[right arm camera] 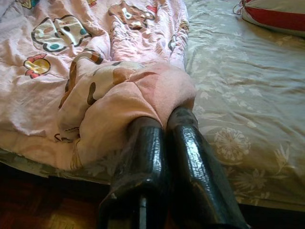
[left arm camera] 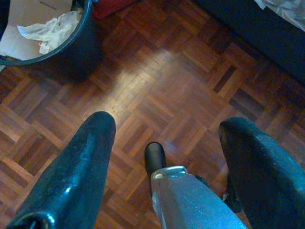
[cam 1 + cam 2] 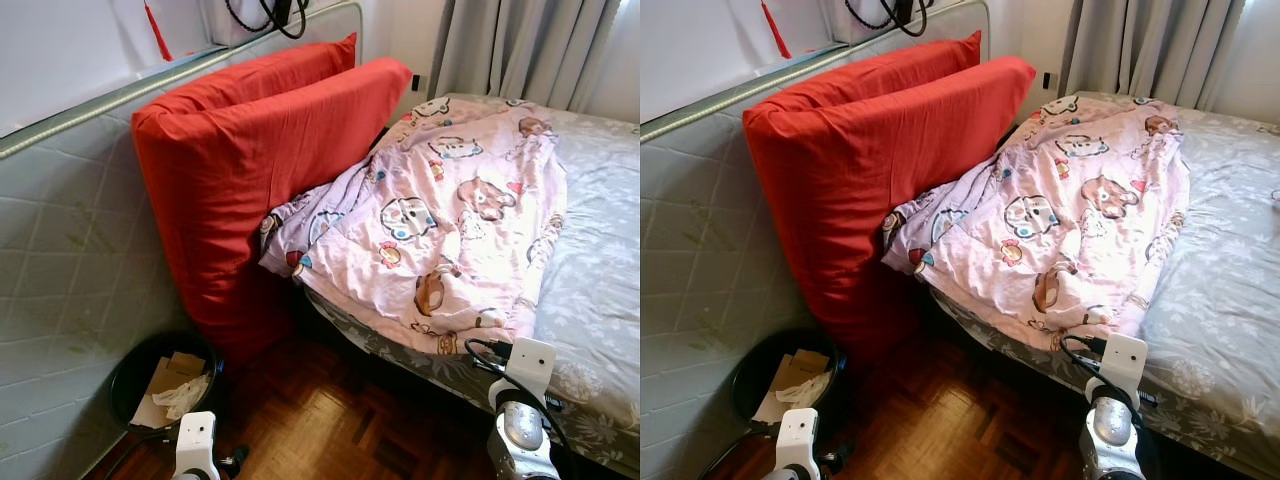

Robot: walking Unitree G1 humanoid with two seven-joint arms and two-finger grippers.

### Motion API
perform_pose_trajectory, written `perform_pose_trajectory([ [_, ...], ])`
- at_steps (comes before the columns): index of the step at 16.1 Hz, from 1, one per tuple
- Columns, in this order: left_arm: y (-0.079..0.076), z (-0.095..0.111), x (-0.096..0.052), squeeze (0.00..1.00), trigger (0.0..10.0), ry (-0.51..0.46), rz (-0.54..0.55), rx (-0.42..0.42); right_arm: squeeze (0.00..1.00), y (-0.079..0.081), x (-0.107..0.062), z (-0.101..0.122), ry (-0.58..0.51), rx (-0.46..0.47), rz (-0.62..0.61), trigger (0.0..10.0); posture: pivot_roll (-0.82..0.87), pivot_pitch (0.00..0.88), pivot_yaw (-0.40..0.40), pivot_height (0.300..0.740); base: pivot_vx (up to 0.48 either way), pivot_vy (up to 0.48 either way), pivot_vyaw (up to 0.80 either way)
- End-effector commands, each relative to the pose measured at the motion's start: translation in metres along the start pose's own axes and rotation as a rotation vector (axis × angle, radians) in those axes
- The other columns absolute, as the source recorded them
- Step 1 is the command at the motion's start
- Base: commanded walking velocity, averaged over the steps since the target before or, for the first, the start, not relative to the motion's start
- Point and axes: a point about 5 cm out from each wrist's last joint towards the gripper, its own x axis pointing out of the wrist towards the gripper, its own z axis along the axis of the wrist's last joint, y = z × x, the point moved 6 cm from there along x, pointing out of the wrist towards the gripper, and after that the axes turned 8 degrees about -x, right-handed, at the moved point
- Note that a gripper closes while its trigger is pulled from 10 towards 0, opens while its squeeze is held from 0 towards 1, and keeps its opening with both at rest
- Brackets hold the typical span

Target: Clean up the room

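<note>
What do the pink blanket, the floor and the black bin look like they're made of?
Pink blanket: looks like soft woven fabric, matte, with a printed cartoon pattern; it creases and bunches where the right tool pinches its corner.
Floor: wood parquet, in small blocks, with a glossy sheen.
Black bin: probably plastic, with a smooth, thin rim, holding paper and cardboard.

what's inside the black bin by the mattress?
The black bin holds flattened cardboard and crumpled white paper on top. Anything beneath those, and the bin's bottom, is covered.
</note>
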Motion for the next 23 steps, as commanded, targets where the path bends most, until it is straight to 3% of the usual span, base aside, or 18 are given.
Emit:
perform_pose_trajectory([
  [1, 0.006, -0.003, -0.001, 0.0, 10.0, 0.019, 0.013, -0.007, 1.0, 0.0, -0.001, -0.004, 0.021, 0.0, -0.005, 10.0, 0.01, 0.0, 0.048, 0.74, 0.0, 0.0, 0.0],
  [13, 0.0, 0.004, 0.001, 0.0, 10.0, -0.004, -0.002, -0.007, 1.0, 0.0, -0.001, -0.006, 0.033, -0.001, -0.005, 10.0, 0.01, 0.0, 0.047, 0.74, 0.0, 0.0, 0.0],
  [14, 0.0, 0.004, 0.001, 0.0, 10.0, -0.004, -0.004, -0.007, 0.0, 0.008, -0.005, -0.019, 0.088, 0.001, 0.048, 10.0, 0.01, 0.0, 0.046, 0.74, 0.0, 0.0, 0.0],
  [15, -0.001, 0.004, 0.001, 0.0, 10.0, -0.004, -0.004, -0.007, 0.0, 0.014, -0.01, -0.032, 0.144, 0.002, 0.092, 10.0, 0.0, 0.0, 0.046, 0.74, 0.0, 0.0, 0.0],
  [17, -0.003, 0.004, 0.002, 0.0, 10.0, -0.003, -0.008, -0.008, 0.0, 0.025, -0.037, -0.083, 0.352, -0.037, 0.208, 10.0, 0.0, 0.0, 0.042, 0.74, 0.0, 0.0, 0.0],
  [19, -0.006, 0.003, 0.002, 0.0, 10.0, -0.002, -0.015, -0.011, 0.0, 0.02, -0.073, -0.135, 0.563, -0.073, 0.254, 10.0, 0.0, 0.0, 0.039, 0.74, 0.0, 0.0, 0.0],
  [20, -0.007, 0.003, 0.002, 0.0, 10.0, -0.002, -0.016, -0.012, 0.0, 0.013, -0.085, -0.149, 0.619, -0.095, 0.249, 10.0, 0.0, 0.0, 0.037, 0.74, 0.0, 0.0, 0.0],
  [21, -0.006, 0.003, 0.002, 0.0, 10.0, 0.0, -0.015, -0.014, 0.0, 0.01, -0.09, -0.155, 0.641, -0.058, 0.233, 10.0, 0.0, 0.0, 0.037, 0.74, 0.0, 0.0, 0.0],
  [23, -0.005, 0.002, 0.002, 0.0, 10.0, 0.006, -0.014, -0.006, 0.0, 0.016, -0.092, -0.154, 0.627, -0.062, 0.274, 10.0, -0.02, 0.0, 0.043, 0.74, 0.0, 0.0, 0.0],
])
